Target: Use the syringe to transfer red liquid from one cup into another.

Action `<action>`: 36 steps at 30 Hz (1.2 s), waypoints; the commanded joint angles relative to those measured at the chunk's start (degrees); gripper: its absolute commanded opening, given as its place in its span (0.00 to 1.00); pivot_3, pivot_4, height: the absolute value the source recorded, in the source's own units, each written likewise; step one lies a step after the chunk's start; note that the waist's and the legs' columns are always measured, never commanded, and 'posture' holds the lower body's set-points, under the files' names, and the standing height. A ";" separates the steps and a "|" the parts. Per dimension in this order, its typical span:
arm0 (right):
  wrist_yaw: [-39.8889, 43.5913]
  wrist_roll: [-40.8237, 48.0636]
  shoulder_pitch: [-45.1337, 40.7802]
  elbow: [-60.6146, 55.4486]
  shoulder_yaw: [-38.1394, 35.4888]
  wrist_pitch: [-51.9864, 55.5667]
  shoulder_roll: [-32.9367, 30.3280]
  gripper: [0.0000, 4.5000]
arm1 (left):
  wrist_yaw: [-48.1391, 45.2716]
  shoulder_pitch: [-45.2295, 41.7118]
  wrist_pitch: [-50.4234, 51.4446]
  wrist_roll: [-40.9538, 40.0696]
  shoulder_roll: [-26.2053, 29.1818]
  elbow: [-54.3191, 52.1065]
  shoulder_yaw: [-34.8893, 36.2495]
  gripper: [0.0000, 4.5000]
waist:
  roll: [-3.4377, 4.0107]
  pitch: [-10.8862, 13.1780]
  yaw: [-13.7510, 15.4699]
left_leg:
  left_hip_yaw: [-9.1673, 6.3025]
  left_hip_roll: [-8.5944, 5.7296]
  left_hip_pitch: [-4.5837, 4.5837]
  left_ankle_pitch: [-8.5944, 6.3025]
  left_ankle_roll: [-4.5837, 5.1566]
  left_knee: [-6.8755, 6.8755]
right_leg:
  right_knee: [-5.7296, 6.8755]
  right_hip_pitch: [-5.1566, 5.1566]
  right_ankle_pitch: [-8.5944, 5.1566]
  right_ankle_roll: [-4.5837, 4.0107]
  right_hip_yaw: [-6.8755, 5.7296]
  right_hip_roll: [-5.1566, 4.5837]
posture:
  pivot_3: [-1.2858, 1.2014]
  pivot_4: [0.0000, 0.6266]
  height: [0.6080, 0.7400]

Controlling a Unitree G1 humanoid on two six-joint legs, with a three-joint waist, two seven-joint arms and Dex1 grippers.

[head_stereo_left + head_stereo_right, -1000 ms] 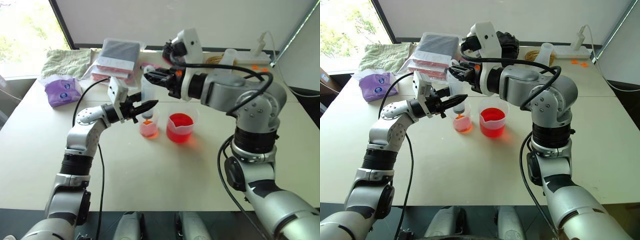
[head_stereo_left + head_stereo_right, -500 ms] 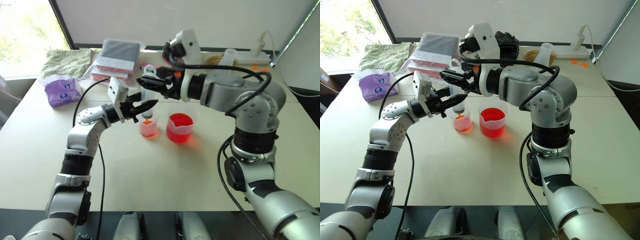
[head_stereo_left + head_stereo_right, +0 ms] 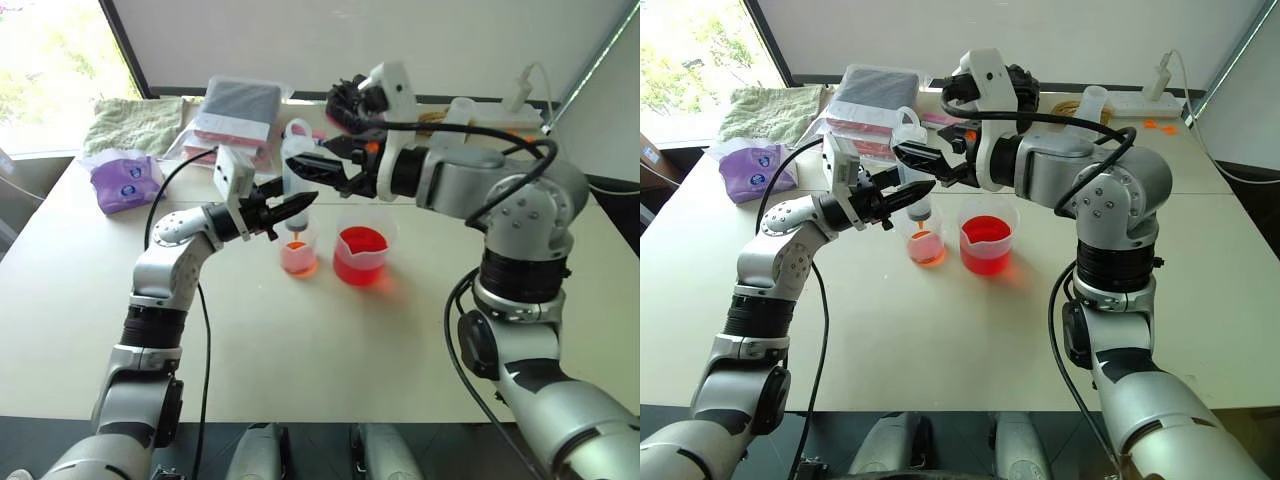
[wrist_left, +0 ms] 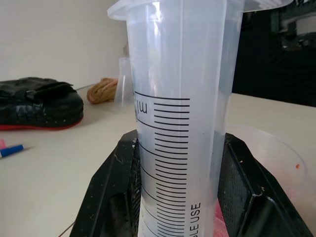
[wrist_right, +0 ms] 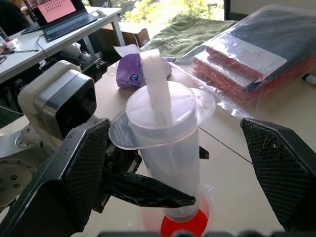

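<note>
Syringe [image 3: 297, 175] clamped upright in left pincer [image 3: 290, 208] above white table [image 3: 300, 350]; right pincer [image 3: 318, 168] wide

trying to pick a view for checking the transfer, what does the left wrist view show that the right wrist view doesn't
Left wrist view alone: the syringe barrel's printed scale lines up close, and a blue-capped pen on the table.

Right wrist view alone: the syringe's top flange and plunger from above, the open right tool flanking it, and the purple pack.

Both: the syringe upright, clamped in the left tool, over the smaller cup.
</note>
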 commanded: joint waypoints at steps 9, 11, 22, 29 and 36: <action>2.78 -1.51 -1.81 3.59 -3.15 -2.93 -6.44 0.98 | 10.13 -8.81 17.81 -13.17 1.31 -2.82 10.12 0.34 | 0.00 0.00 -0.20 | -0.01 0.02 0.00 0.00 0.01 -0.04 | -0.04 -0.01 0.00 0.00 0.01 0.02 | 0.52 0.24 1.00; 3.20 -1.78 -1.62 3.92 -3.14 -3.23 -6.92 0.98 | 12.55 -11.28 24.29 -17.24 2.71 -0.78 13.31 0.34 | 0.00 0.00 -0.21 | -0.02 0.01 0.01 0.00 0.00 -0.06 | -0.04 -0.01 0.00 0.00 0.01 0.02 | 0.52 0.24 1.00; 5.72 -4.32 0.80 5.46 -1.53 -6.54 -8.80 0.98 | 23.09 -14.23 48.31 -30.38 9.80 5.21 25.10 0.34 | -0.01 0.01 -0.27 | -0.03 0.00 0.01 0.02 -0.03 -0.13 | -0.04 -0.05 0.00 0.01 0.00 0.01 | 0.52 0.24 1.00; 6.03 -4.83 1.80 5.49 -1.14 -7.52 -7.89 0.98 | 30.68 -13.10 60.97 -35.46 11.72 6.71 30.34 0.34 | -0.01 0.01 -0.27 | -0.03 -0.01 0.02 0.11 -0.19 -0.16 | -0.04 -0.05 0.00 0.01 0.00 -0.01 | 0.52 0.24 1.00; 5.96 -5.13 2.13 5.54 -1.10 -7.86 -7.21 0.98 | 33.00 -12.17 70.39 -32.46 14.32 7.53 27.28 0.34 | -0.01 0.01 -0.30 | -0.01 -0.05 0.07 0.30 -0.54 -0.32 | -0.04 -0.10 0.00 0.00 0.01 -0.02 | 0.52 0.24 1.00</action>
